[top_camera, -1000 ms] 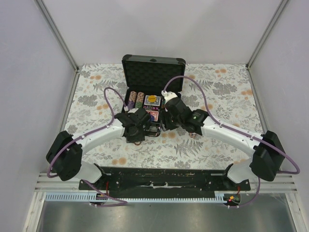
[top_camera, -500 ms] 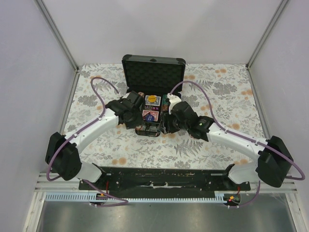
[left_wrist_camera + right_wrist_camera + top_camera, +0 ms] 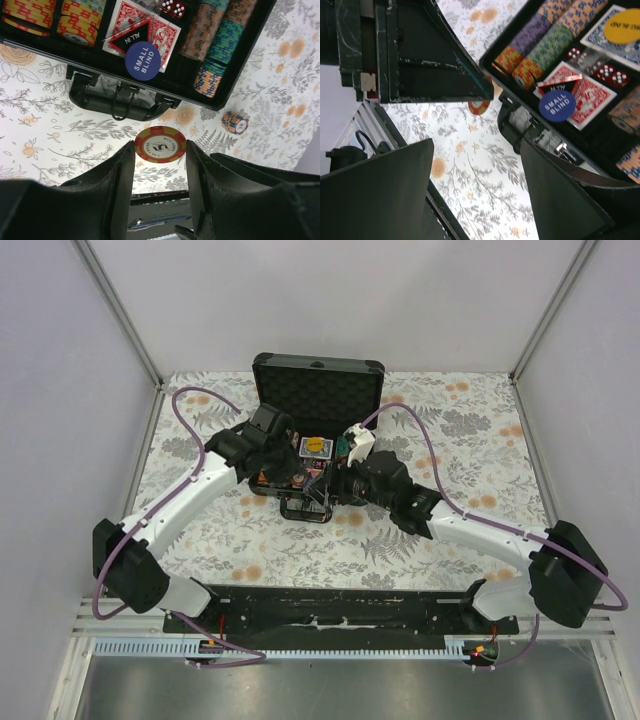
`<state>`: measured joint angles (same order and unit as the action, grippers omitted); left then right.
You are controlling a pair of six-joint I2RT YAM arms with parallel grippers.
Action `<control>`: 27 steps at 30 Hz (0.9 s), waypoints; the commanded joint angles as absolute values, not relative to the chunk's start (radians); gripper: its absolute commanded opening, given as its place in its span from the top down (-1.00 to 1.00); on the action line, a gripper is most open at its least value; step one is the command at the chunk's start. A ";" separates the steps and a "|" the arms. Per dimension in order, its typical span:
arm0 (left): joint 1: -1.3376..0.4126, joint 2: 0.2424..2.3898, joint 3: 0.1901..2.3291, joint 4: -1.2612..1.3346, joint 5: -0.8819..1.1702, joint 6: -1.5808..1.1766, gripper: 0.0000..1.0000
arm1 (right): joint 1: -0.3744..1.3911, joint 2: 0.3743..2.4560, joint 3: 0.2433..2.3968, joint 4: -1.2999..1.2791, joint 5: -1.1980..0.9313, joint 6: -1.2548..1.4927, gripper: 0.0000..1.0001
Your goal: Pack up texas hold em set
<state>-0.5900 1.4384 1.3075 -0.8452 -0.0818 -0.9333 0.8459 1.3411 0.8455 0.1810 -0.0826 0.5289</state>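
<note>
Left wrist view: left gripper [image 3: 160, 152] clamps a red-and-yellow chip [image 3: 160, 144] below the case [image 3: 45, 47] at frame top; right gripper [image 3: 477, 165] gapes empty. Next, I reckon, slot it into a row.

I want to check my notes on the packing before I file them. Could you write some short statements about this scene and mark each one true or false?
1. The left hand holds a red and yellow chip between its fingers. True.
2. The case lid is shut. False: it stands open.
3. The blue SMALL BLIND button lies inside the case. True.
4. The right hand grips a card deck. False: it is open and empty.
5. Every chip is already in the case. False: loose chips lie on the table beside it.
</note>
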 commanded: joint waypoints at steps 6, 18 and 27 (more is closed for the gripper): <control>-0.583 1.376 1.356 -0.815 -0.005 -1.100 0.03 | 0.844 1.410 0.881 0.393 0.021 0.566 -0.54; -0.583 1.359 1.322 -0.755 0.061 -1.198 0.04 | 0.845 1.453 0.891 0.494 0.077 0.586 -0.26; -0.584 1.348 1.293 -0.727 0.084 -1.230 0.04 | 0.845 1.459 0.896 0.508 0.118 0.609 0.15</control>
